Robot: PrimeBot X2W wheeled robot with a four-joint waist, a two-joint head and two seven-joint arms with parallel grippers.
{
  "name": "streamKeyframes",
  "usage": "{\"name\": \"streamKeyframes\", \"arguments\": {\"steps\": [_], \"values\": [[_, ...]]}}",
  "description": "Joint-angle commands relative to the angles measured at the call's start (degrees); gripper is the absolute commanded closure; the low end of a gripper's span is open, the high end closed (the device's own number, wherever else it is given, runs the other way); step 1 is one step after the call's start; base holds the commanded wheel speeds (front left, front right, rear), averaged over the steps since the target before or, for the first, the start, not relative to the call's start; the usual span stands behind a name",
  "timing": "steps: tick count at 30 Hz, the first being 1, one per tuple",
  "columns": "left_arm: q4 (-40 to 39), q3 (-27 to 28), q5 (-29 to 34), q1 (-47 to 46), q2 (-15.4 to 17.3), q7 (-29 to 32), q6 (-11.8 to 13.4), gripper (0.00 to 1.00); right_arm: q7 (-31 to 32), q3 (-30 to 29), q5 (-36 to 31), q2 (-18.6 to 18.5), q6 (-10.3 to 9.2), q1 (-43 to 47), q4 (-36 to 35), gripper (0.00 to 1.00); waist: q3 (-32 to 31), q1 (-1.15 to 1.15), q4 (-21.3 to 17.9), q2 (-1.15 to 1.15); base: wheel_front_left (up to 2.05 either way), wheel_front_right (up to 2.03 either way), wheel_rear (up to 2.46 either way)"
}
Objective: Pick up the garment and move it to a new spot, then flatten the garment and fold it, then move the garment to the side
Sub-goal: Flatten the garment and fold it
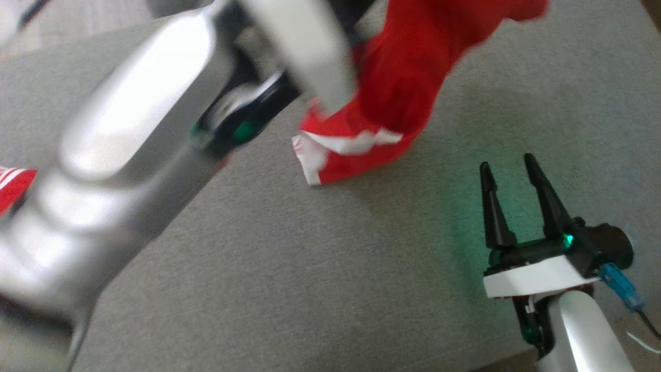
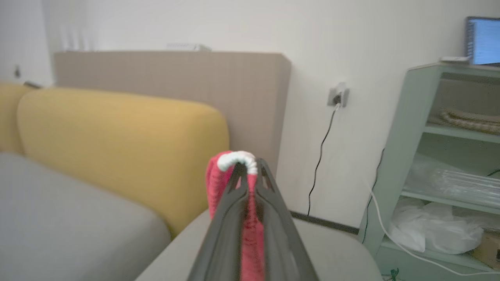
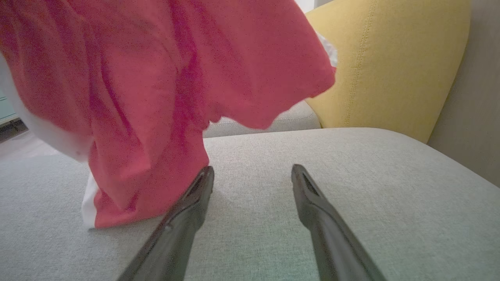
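Although blur smears much of the head view, the left arm reads as a broad silver band running from the lower left toward the top centre. Where its wrist meets the cloth is too smeared to read. The garment, red with white trim, hangs there. Its top is cut off by the upper edge and its lower end rests on the grey sofa seat. At the lower right, the right gripper sits over the seat with its fingers apart and nothing between them, near the garment but apart from it. A red-and-white scrap at the left edge is half hidden by the arm, and whether it belongs to the garment cannot be told.

From the left wrist view, the left gripper has its fingers pressed together on a fold of the garment, with a white hem bunched over the tips. The cloth below runs out of frame. Behind stand a yellow backrest and a pale green shelf, cropped at the right, whose bagged contents are too soft to identify.

From the right wrist view, the right gripper's fingers stand apart and empty. The garment hangs across the upper left, cropped at the top and side, with its lower end on the seat just beside one finger. They do not touch.
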Motion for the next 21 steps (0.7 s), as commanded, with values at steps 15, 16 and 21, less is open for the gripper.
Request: {"name": "streamKeyframes", "arguments": {"steps": [15, 16, 21], "values": [[-6.86, -0.96, -3.98, 33.70, 14.95, -8.81, 5.27, 1.00, -0.14, -1.02, 5.70, -4.68, 0.39, -1.46, -1.76, 0.00, 2.95, 0.00, 9.56, 0.00, 0.00, 0.00, 0.00], [-6.68, -0.95, -4.07, 34.09, 14.89, -9.30, 5.08, 1.00, -0.14, -0.72, 6.93, -5.58, 0.39, -2.03, -0.92, 0.00, 2.97, 0.00, 10.04, 0.00, 0.00, 0.00, 0.00], [-5.51, -0.91, -3.55, 34.45, 14.96, -10.61, 4.69, 1.00, -0.14, 1.09, 13.77, -9.40, 0.39, -4.66, 4.74, 0.00, 2.61, 0.00, 12.00, 0.00, 0.00, 0.00, 0.00]]}}
